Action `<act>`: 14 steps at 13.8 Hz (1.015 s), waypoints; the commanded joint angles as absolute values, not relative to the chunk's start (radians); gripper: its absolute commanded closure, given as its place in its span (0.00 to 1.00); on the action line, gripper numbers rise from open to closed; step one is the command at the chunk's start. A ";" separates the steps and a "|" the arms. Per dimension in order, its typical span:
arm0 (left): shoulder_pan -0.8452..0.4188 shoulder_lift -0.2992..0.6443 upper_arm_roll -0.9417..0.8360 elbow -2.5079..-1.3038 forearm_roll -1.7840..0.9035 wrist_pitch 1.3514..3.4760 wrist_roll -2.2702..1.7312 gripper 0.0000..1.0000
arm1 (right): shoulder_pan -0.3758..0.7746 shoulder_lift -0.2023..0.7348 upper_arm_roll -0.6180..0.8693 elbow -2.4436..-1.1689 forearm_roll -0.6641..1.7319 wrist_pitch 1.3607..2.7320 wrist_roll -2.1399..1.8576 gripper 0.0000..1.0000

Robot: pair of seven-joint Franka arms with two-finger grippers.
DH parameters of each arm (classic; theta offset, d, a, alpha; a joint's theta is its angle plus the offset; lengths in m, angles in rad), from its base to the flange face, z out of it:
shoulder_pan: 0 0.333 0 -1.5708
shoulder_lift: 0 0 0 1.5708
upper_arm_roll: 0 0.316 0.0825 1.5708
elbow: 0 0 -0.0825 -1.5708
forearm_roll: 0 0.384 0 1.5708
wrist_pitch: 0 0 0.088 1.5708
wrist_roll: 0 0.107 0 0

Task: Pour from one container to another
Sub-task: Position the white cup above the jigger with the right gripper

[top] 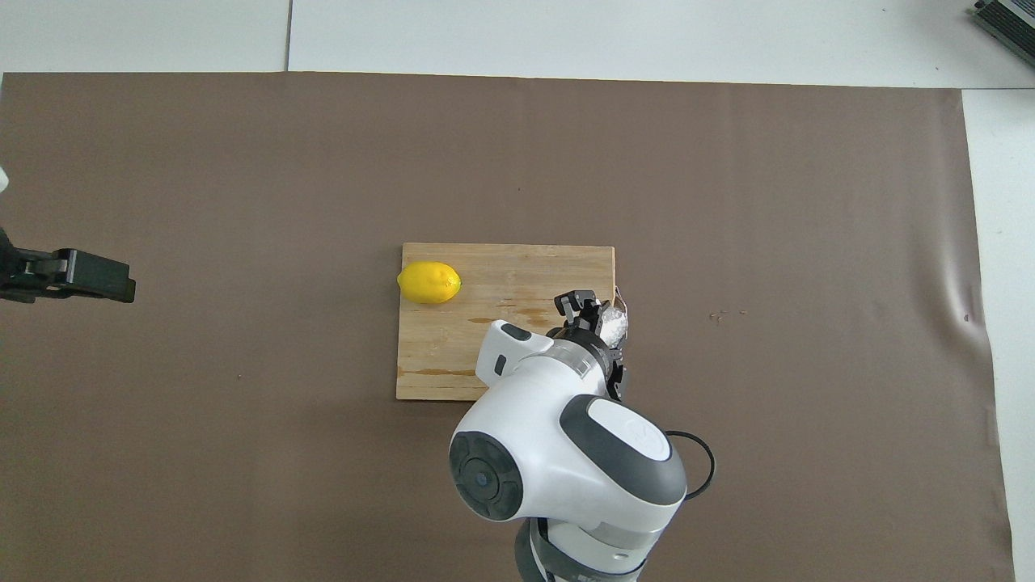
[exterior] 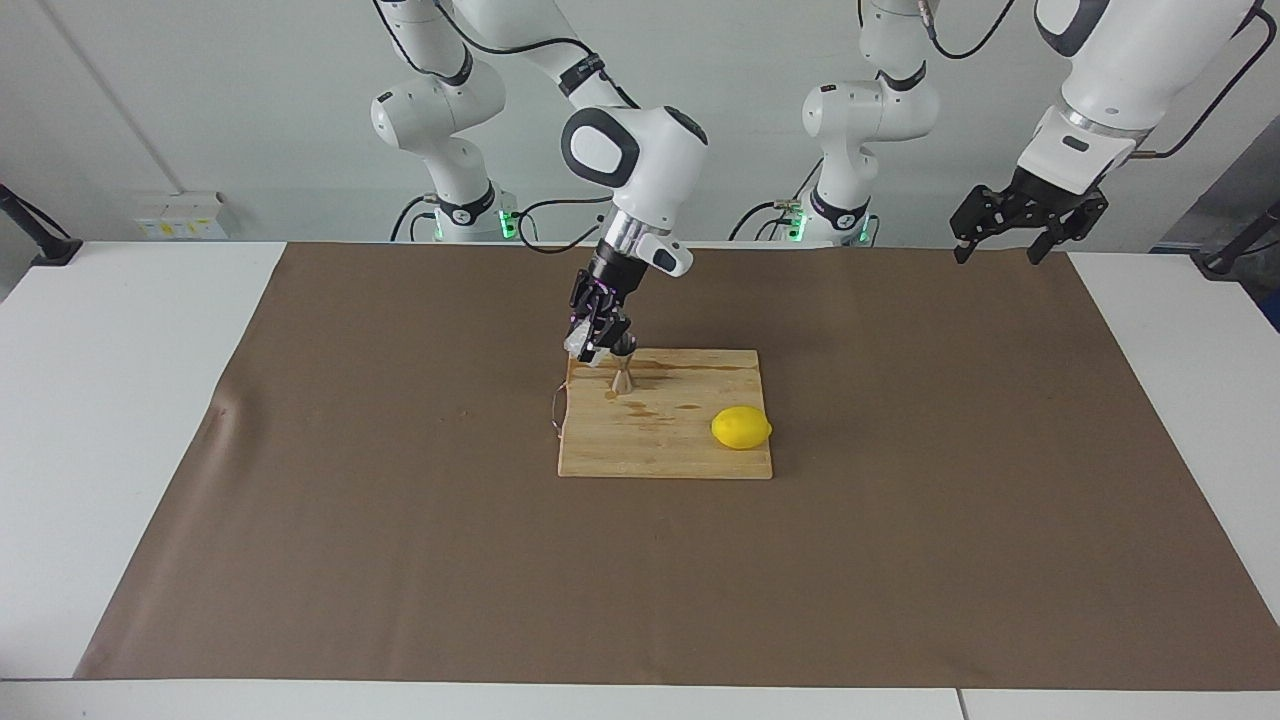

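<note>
My right hand [exterior: 597, 345] is clamped on the glass cup [exterior: 582, 343], tipped over the jigger [exterior: 621, 378] so its lip hangs just above the metal mouth; I judge the pour is under way or ending. What remains in the cup, or sits in the jigger, I cannot tell. The jigger stands upright on the cutting board [exterior: 660, 450], at the edge nearest me, with wet streaks beside it. Farther out lies a lemon [exterior: 741, 427]. My left hand [exterior: 1012, 228] waits open over the counter's [exterior: 150, 420] end.
</note>
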State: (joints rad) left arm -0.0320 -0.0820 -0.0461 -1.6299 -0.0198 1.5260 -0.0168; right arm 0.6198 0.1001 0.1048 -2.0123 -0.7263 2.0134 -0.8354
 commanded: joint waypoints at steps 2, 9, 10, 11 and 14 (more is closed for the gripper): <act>-0.021 -0.110 -0.051 -1.657 -0.011 1.520 -0.008 0.00 | 0.624 0.081 0.107 -2.033 -0.773 2.000 -0.804 0.89; -0.021 -0.110 -0.051 -1.657 -0.011 1.520 -0.008 0.00 | 0.620 0.087 0.107 -2.026 -0.776 2.005 -0.804 0.95; -0.021 -0.110 -0.051 -1.657 -0.011 1.520 -0.008 0.00 | 0.620 0.087 0.107 -2.025 -0.779 2.003 -0.804 0.95; -0.021 -0.110 -0.051 -1.657 -0.011 1.520 -0.008 0.00 | 0.620 0.087 0.107 -2.025 -0.790 2.003 -0.804 0.95; -0.021 -0.110 -0.051 -1.657 -0.011 1.520 -0.008 0.00 | 0.618 0.087 0.107 -2.023 -0.804 2.003 -0.804 0.95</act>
